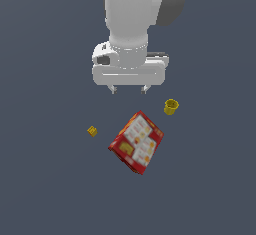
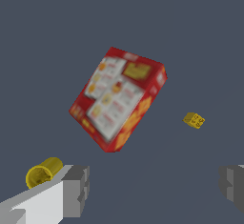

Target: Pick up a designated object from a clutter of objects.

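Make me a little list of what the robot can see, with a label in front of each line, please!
target: tiny yellow-gold cube-like block, lying alone at the exterior view's left of the box
biggest thing: big red box with white and yellow printed panels, in the middle
other thing: small yellow cup with a hollow top, at the exterior view's right, apart from the box
gripper: white two-finger gripper, open, holding nothing, up above the objects
surface: plain dark grey-blue floor

A bare simulated test scene, not a real room. The flat, featureless grey-blue ground point(image 1: 45, 189) has no walls or furniture. The red box point(image 1: 136, 142) shows blurry rendered print.
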